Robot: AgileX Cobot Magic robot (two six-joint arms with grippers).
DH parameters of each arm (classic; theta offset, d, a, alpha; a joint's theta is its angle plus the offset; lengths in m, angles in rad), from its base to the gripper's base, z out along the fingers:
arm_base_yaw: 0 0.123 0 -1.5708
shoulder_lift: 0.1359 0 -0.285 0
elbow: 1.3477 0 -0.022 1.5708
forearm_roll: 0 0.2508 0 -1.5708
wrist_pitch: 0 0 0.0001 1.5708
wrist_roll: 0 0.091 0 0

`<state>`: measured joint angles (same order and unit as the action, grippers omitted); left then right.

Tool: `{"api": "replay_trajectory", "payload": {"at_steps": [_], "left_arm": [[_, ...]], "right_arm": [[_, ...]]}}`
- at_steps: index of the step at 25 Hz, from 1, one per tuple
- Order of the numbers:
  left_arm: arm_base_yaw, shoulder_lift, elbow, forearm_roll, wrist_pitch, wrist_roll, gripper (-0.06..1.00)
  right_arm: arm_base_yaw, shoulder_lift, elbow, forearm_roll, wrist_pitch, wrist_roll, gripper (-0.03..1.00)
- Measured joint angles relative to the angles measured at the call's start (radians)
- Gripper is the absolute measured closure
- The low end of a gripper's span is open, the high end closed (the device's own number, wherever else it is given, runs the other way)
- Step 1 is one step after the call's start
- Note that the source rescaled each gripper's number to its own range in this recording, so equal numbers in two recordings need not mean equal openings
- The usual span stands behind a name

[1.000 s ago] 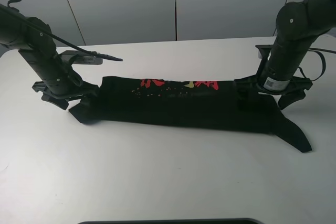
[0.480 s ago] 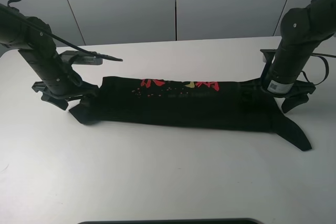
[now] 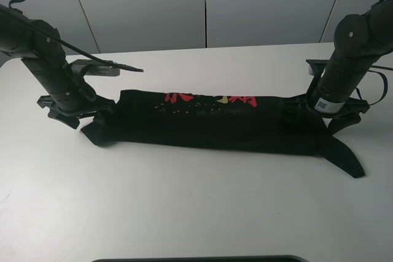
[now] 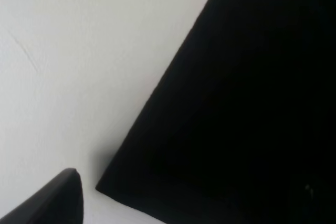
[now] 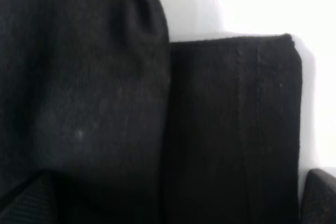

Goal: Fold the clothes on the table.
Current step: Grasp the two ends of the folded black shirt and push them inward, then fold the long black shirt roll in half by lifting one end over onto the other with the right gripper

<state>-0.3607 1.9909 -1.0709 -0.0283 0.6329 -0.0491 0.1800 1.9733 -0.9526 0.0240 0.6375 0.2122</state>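
Exterior high: T-shirt lies as a long folded strip across the middle of the table, print side up along the far edge. The left gripper sits at the strip's left end and the right gripper at its right end. Both have their jaws wide and nothing is clamped. In the right wrist view the cloth lies under the spread jaws. In the left wrist view the cloth edge is just beside one fingertip, with bare table around it.

Risks:
- One sleeve flap sticks out at the right near corner and another at the left. An end-to-end fold likely leaves them hanging out.
- The strip is layered. A shallow pinch could take only the top layer and open the fold.
- The left jaws look to be over the cloth's end, so closing there could grab it but may scrape the table.
- Uneven lift between the arms would skew the strip.

Writing: the chest print has red characters plus one yellow, with small grey text below, too small to read. The white sticker on the right wrist looks like a code and is unreadable.
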Motion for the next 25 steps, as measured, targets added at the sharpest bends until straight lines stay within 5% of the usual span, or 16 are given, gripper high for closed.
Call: {"api": "replay_trajectory", "payload": {"at_steps": [1, 6, 9, 20, 25], "left_arm": [[0.0, 0.0, 0.0, 0.0, 0.0, 0.0, -0.05], [0.0, 0.0, 0.0, 0.0, 0.0, 0.0, -0.05], [0.0, 0.0, 0.0, 0.0, 0.0, 0.0, -0.05], [0.001, 0.0, 0.0, 0.0, 0.0, 0.008, -0.05], [0.001, -0.002, 0.0, 0.0, 0.0, 0.008, -0.05]], "right_arm": [[0.0, 0.001, 0.0, 0.002, 0.0, -0.005, 0.04], [0.0, 0.011, 0.0, 0.082, -0.002, -0.04, 0.62], [-0.002, 0.012, 0.0, 0.149, -0.01, -0.089, 0.84], [-0.002, -0.01, 0.006, 0.173, -0.02, -0.143, 0.84], [-0.002, -0.069, 0.006, 0.105, 0.021, -0.116, 0.84]]}}
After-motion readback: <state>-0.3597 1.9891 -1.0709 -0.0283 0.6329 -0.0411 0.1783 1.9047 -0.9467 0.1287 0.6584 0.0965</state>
